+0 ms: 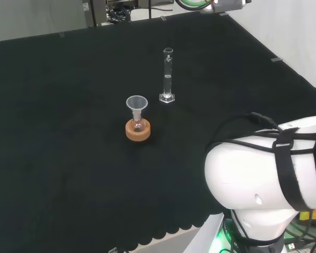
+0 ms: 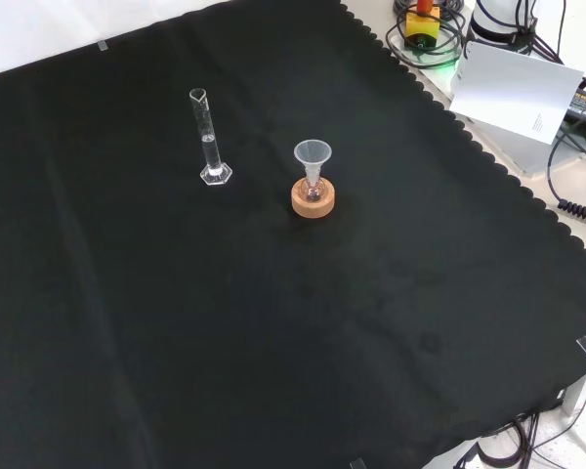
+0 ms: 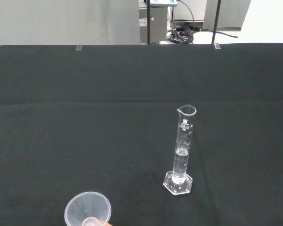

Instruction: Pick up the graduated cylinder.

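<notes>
A tall clear graduated cylinder (image 1: 168,76) stands upright on its hexagonal foot on the black cloth, a little beyond the middle in the head view. The front view has the cylinder (image 2: 209,142) left of centre, and in the wrist view the cylinder (image 3: 182,153) stands some way off, with nothing touching it. It looks partly filled with clear liquid.
A small flask (image 1: 138,124) with a clear funnel (image 1: 137,103) in its neck sits on a cork ring (image 1: 138,130) close to the cylinder; the funnel (image 3: 87,210) is near the wrist camera. The arm's white link (image 1: 268,171) rises at the head view's right. Cables and boxes (image 2: 518,78) lie off the cloth.
</notes>
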`<state>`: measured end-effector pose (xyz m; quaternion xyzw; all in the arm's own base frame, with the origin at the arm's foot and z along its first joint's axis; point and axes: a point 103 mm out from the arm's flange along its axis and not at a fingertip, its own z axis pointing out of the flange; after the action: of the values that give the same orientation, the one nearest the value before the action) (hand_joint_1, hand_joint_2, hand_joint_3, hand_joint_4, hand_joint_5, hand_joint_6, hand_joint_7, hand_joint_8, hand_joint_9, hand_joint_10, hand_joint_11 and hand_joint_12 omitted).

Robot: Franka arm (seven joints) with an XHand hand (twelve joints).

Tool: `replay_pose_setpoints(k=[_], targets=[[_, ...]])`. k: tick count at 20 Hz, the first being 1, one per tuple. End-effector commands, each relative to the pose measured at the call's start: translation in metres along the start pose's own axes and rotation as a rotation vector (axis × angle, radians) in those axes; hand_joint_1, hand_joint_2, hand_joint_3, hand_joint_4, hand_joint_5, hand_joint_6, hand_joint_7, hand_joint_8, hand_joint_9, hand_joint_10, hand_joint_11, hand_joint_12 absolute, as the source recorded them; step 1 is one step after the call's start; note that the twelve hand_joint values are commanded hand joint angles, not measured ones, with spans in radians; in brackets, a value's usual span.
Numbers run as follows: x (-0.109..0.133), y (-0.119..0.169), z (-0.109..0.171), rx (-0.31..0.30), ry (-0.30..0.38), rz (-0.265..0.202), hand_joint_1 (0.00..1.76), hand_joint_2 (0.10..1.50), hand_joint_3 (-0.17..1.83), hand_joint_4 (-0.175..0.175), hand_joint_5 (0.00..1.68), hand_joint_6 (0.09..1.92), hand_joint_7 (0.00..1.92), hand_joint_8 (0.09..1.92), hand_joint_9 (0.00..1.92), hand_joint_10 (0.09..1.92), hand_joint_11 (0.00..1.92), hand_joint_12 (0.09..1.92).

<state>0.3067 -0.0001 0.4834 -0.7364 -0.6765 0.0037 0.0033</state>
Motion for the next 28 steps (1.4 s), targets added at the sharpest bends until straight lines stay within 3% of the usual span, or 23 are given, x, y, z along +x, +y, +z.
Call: replay_pose_setpoints(k=[1, 6, 11, 17, 22, 28], targets=[[0.0, 0.001, 0.0, -0.009, -0.008, 0.002, 0.02, 1.1, 0.56, -0.003, 0.2, 0.23, 0.04, 0.54, 0.27, 0.64, 0.19, 1.31], [0.004, 0.003, -0.012, -0.005, -0.009, 0.008, 0.0, 1.19, 0.4, -0.003, 0.26, 0.09, 0.03, 0.52, 0.27, 0.63, 0.16, 1.36], [0.009, 0.008, -0.001, -0.004, -0.045, 0.01, 0.0, 1.19, 0.39, -0.003, 0.26, 0.09, 0.03, 0.52, 0.27, 0.63, 0.16, 1.36], [-0.001, 0.023, 0.025, 0.013, -0.04, 0.03, 0.0, 1.2, 0.38, -0.003, 0.26, 0.09, 0.03, 0.52, 0.27, 0.62, 0.16, 1.36], [-0.02, 0.064, 0.061, -0.017, -0.021, 0.012, 0.0, 1.2, 0.37, -0.006, 0.27, 0.09, 0.06, 0.53, 0.28, 0.63, 0.16, 1.36], [-0.067, 0.131, 0.112, -0.086, 0.077, 0.021, 0.1, 1.18, 0.33, -0.019, 0.31, 0.09, 0.13, 0.56, 0.34, 0.64, 0.19, 1.37]])
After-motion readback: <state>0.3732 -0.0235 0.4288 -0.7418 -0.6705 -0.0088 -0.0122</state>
